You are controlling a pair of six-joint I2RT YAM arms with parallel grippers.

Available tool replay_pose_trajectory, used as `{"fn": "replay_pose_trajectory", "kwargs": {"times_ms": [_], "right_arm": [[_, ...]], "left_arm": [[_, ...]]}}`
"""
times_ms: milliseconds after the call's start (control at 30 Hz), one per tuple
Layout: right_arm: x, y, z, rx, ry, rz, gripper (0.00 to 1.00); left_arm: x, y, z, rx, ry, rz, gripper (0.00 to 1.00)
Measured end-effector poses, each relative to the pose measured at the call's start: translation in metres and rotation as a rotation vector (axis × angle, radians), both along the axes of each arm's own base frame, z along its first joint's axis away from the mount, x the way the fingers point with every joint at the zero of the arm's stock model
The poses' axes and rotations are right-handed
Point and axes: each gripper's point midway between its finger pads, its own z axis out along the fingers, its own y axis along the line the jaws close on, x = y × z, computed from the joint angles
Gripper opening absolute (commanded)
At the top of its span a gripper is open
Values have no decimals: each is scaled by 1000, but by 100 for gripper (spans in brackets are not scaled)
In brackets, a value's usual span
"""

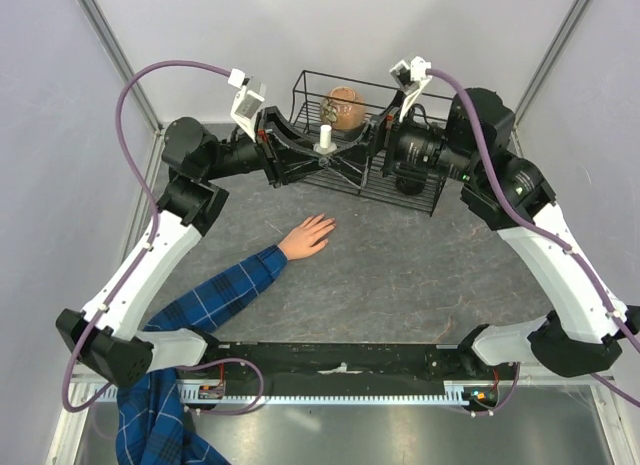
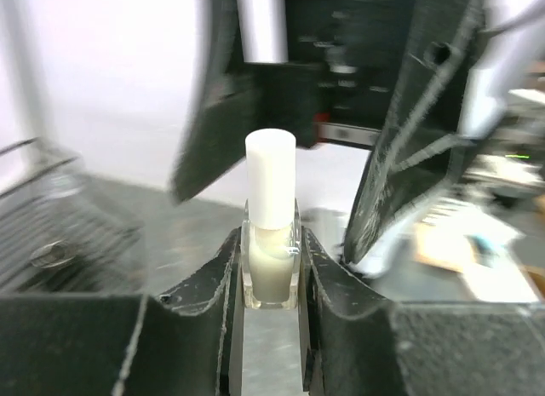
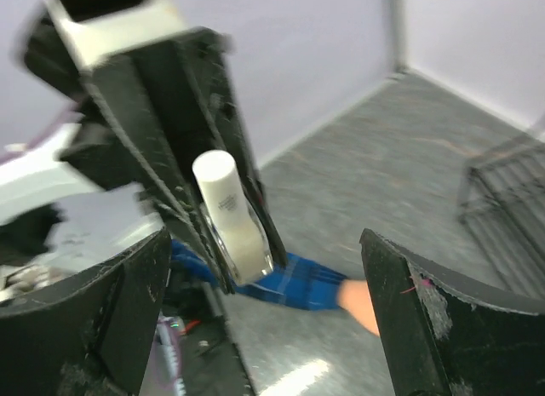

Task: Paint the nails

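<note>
Left gripper (image 2: pixel 271 272) clamps white-capped bottle (image 2: pixel 271 187); right gripper (image 3: pixel 272 319) gapes; label print blurred

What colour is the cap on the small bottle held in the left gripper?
White. The cap shows best in the left wrist view.

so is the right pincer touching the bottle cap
Apart. The right wrist view shows the right pincer open wide, with a clear gap either side of the cap. The left pincer holds the bottle.
</note>
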Motion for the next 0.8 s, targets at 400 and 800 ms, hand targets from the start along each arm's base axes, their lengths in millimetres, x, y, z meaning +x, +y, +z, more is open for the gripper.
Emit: {"fn": "replay_pose_trajectory", "kwargs": {"times_ms": [400, 800], "right_arm": [[-8, 12, 32, 213, 89, 308, 63], [-17, 25, 25, 200, 120, 401, 0]], "left_arm": [[-23, 2, 0, -25, 100, -231, 2], [-24, 2, -2, -2, 143, -235, 2]]}}
